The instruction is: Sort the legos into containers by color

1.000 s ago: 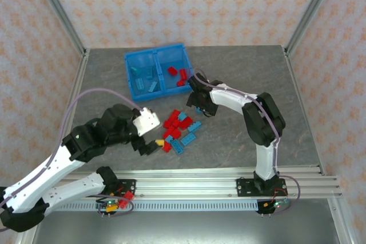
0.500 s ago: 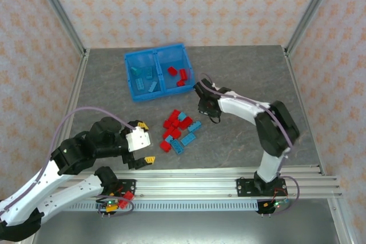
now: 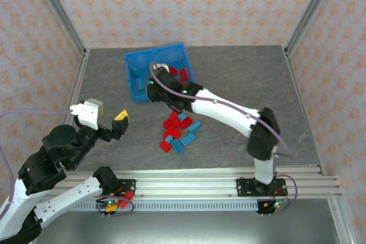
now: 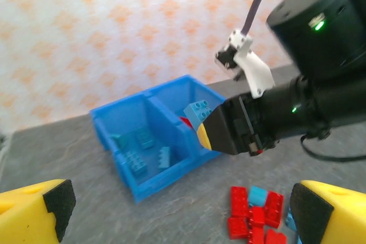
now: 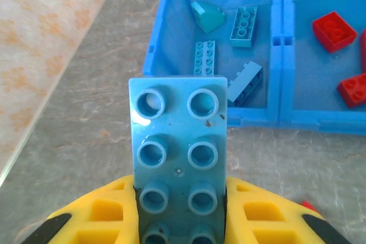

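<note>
We see the right fingers [image 5: 108, 214] pinching a light-blue, two-stud-wide lego [image 5: 178, 152] above the blue bin's [image 5: 273, 119] near wall, toward the far edge of the grey, stone-patterned worktop [image 3: 246, 72]. The left fingers [image 4: 34, 210] are spread. The walls [image 3: 189, 4] are orange-patterned.

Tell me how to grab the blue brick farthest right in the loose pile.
From above, pinch the blue brick across its long sides at mid-length: it lies flat with both long sides seemingly free, while its left end meets a red brick.

The light-blue brick [image 5: 177, 158] runs off the right wrist view's bottom edge.
</note>
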Action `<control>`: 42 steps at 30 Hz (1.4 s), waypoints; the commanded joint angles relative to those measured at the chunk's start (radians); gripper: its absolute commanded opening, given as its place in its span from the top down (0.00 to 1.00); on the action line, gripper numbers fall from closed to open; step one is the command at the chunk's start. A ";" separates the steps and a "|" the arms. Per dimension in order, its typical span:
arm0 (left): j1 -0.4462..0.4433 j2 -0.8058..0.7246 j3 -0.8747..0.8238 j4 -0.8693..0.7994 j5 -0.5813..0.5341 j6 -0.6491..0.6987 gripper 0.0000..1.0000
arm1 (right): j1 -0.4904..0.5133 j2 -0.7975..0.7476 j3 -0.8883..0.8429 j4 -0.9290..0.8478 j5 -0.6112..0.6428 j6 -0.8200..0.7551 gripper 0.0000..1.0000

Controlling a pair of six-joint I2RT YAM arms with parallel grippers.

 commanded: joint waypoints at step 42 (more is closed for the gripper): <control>-0.003 0.811 -0.141 0.113 0.418 -0.540 0.10 | -0.252 -0.853 -0.620 -0.336 -0.359 -0.069 0.26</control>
